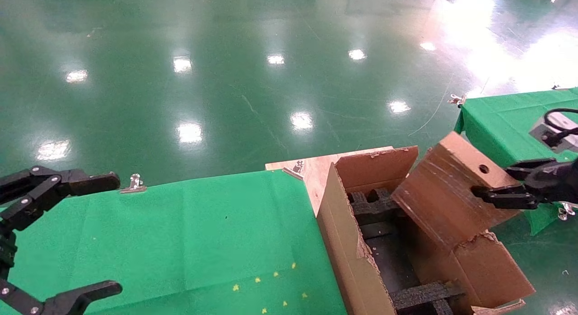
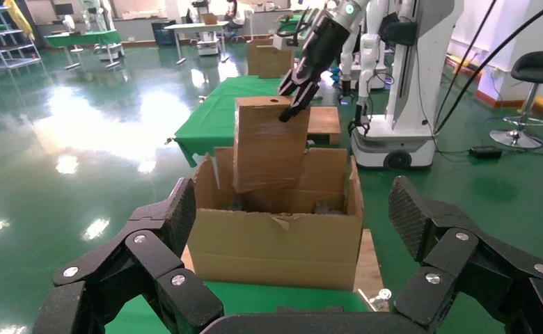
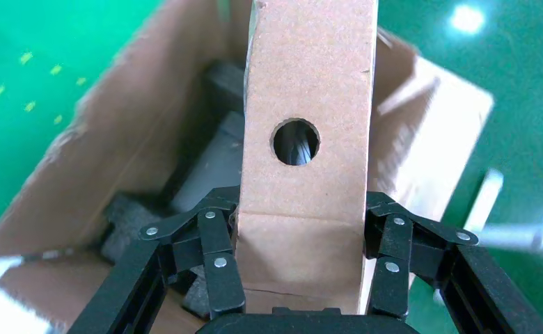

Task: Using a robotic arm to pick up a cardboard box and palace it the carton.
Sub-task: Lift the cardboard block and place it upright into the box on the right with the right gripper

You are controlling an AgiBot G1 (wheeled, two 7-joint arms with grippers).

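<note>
Brown cardboard fills the right half of the head view: the small cardboard box (image 1: 445,188), wrapped in clear tape and pierced by a round hole in its narrow face, hangs tilted above the carton (image 1: 356,260), its lower end dipping into the carton's open mouth and its upper end leaning out beyond the carton's far flap. The right claw (image 1: 485,194) is clamped on that upper end, its black fingers (image 3: 216,261) pressed against both broad sides of the cardboard box just under the hole. The arm behind it reaches in from beyond the carton's right side; in the left wrist view its white link and green ring light (image 2: 350,8) show above the carton.

The carton stands open at the corner of a desk covered in green cloth (image 1: 189,233), its flaps upright with torn edges, and black foam inserts (image 1: 420,294) line its inside. A metal clip (image 1: 134,184) pins the cloth at the desk's far edge, well to the left of the carton.

The left claw (image 2: 289,229) hovers spread wide and empty over the desk, left of the carton and well apart from it.
</note>
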